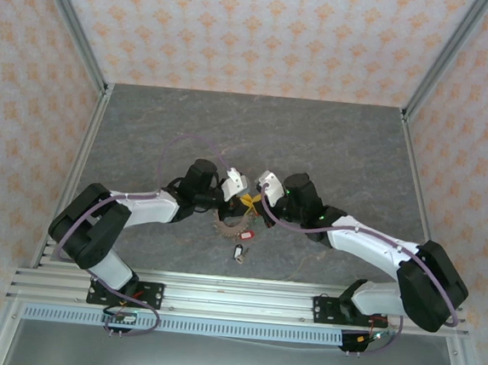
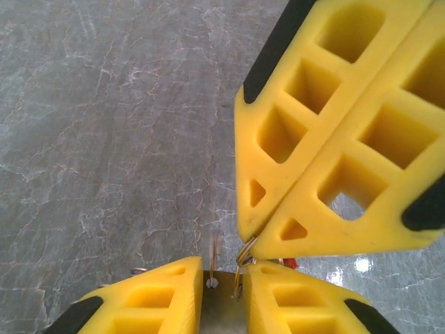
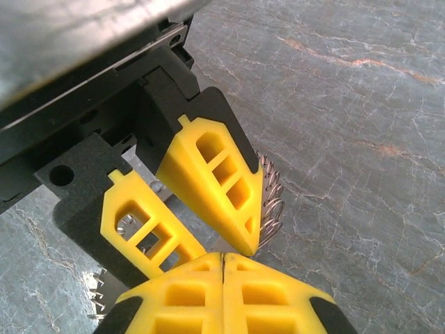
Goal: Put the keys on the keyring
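Tally as I see it: two grippers, left gripper and right gripper; one keyring; two keys, red-tagged key and dark key.

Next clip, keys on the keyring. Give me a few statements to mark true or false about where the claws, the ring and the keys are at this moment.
1. The right claw has its fingers pressed together. True.
2. The two claws are far apart. False: the left claw meets the right one tip to tip near the middle of the table.
3. A loose key lies on the table, on the near side of the claws. True.
4. The keyring lies alone in the far left corner. False: its ribbed wire is right at the left claw's fingers.
5. The red tag sits beside the keyring. True.
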Robot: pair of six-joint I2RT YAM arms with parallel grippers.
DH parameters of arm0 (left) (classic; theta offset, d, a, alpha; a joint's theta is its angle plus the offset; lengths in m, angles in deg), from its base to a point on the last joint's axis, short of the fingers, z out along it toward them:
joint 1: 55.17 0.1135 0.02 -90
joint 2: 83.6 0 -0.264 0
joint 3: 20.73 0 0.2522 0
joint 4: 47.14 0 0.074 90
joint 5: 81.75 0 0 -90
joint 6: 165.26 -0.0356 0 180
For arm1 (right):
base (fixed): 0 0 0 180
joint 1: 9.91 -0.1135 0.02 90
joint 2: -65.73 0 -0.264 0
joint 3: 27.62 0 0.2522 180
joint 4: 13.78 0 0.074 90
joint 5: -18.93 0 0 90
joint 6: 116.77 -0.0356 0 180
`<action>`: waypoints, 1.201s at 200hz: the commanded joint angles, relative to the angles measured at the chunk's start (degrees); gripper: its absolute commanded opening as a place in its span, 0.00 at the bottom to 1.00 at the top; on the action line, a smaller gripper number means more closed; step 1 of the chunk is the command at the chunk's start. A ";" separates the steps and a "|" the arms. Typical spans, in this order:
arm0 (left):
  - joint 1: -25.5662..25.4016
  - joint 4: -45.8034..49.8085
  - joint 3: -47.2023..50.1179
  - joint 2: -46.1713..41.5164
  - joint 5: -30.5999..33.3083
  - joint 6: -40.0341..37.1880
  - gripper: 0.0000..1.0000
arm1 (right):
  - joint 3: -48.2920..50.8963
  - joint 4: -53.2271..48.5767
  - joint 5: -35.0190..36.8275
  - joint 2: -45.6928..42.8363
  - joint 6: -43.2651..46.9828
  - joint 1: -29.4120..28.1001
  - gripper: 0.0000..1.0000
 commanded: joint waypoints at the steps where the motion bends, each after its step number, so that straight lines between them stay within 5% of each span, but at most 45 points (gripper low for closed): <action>1: -0.82 1.26 -2.43 0.74 -2.47 -1.98 0.17 | 0.70 3.23 -2.17 -1.50 -1.11 0.03 0.00; 41: -1.10 2.69 -3.17 1.28 -2.68 -2.89 0.00 | 1.24 3.76 -2.32 -1.78 -1.59 0.21 0.00; 141: -1.10 -6.04 1.09 0.12 0.72 2.02 0.00 | 3.55 -0.71 5.28 -1.46 -3.95 2.23 0.00; 201: -1.10 -7.41 1.59 -0.43 1.15 2.93 0.00 | 2.45 -1.10 7.95 2.42 -5.46 2.45 0.18; 240: -1.11 -7.04 2.09 -1.75 1.28 2.83 0.00 | 1.38 -2.37 7.98 4.20 -6.38 3.67 0.16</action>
